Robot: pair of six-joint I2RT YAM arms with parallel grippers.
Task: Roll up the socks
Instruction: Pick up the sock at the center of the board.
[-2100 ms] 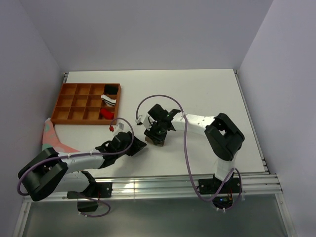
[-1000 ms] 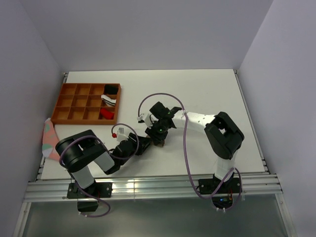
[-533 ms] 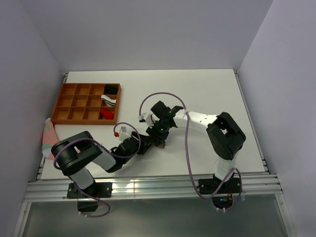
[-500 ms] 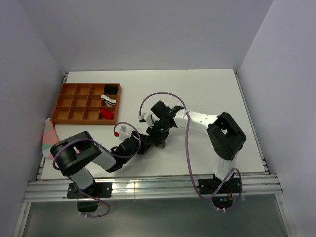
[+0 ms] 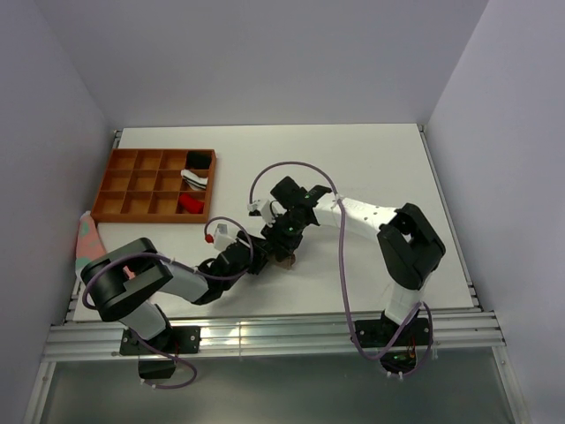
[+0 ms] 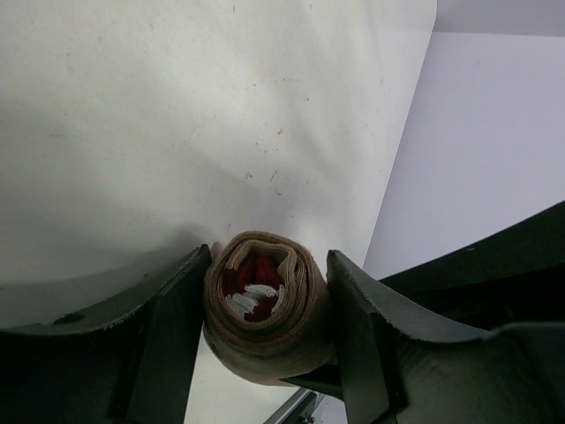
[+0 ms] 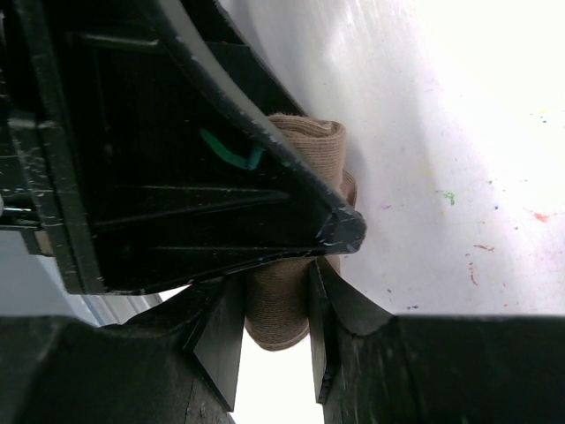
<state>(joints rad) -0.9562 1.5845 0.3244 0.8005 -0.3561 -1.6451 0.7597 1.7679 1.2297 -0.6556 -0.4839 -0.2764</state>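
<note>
The socks show as one tight tan roll with maroon and white at its core. It is held above the white table between the two arms, where only a sliver of the tan roll shows in the top view. My left gripper has a finger against each side of the roll's round end. My right gripper comes from the far side and is shut across the tan roll, pinching its body. In the top view my left gripper and right gripper meet over it.
A brown divided tray stands at the back left, with black, white and red bundles in its right cells. A pink and teal sock hangs at the table's left edge. The left arm reaches in from the front left.
My left arm has stretched toward the roll, and its jaws have widened around it. The right gripper has kept its pinch, shifting only slightly.
</note>
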